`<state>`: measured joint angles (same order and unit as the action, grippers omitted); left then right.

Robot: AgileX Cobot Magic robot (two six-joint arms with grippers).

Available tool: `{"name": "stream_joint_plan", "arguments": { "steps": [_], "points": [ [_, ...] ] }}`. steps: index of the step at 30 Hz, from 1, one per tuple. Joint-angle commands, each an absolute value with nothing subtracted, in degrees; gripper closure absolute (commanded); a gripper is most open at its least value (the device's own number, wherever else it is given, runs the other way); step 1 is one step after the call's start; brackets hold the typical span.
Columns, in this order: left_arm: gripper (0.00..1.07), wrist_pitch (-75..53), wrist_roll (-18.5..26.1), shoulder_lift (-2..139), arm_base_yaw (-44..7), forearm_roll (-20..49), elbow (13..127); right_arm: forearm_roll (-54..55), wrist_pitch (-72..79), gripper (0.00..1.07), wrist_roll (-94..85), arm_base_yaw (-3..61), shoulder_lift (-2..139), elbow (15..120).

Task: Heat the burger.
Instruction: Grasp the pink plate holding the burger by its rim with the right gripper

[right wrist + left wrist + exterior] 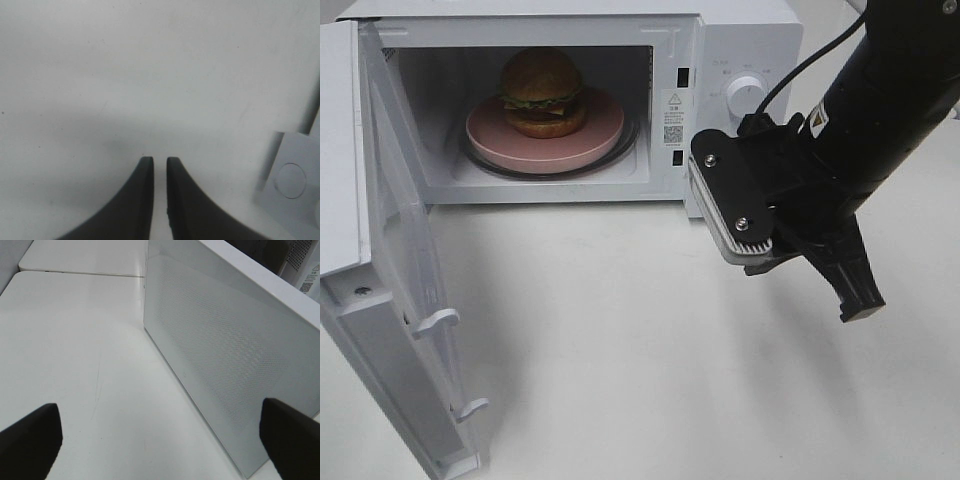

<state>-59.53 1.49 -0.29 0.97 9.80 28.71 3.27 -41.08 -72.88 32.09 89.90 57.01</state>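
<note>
R gripper point(160, 162) nearly together, empty, L gripper point(159, 406) wide apart; burger point(542, 90) sits on pink plate point(488, 132) inside open microwave point(745, 40), prob. light, soft, stack shifts easily: lift via plate rim.

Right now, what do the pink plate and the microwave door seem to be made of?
Plate: probably ceramic or hard plastic; thick, smooth, matte pink, no glare. Door: white plastic-looking frame; glossy window, glass or plastic, over fine dotted mesh, likely metal.
</note>
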Motion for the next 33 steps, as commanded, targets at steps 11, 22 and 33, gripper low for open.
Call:
{"name": "stream_joint_plan", "arguments": {
  "steps": [11, 22, 33],
  "points": [
    [0.06, -58.8, 1.1, -1.4, 1.0, 10.3, 28.7, -8.3, -33.8, 0.08, -65.3, 38.3, 90.1, 61.7],
    [0.06, -58.8, 1.1, -1.4, 1.0, 10.3, 28.7, -12.2, -33.0, 0.08, -60.9, 40.3, 97.6, 69.5],
    [0.06, -58.8, 1.1, -1.4, 1.0, 10.3, 28.7, -12.5, -30.7, 0.11, -59.7, 40.3, 106.5, 77.5]
  ]
}}
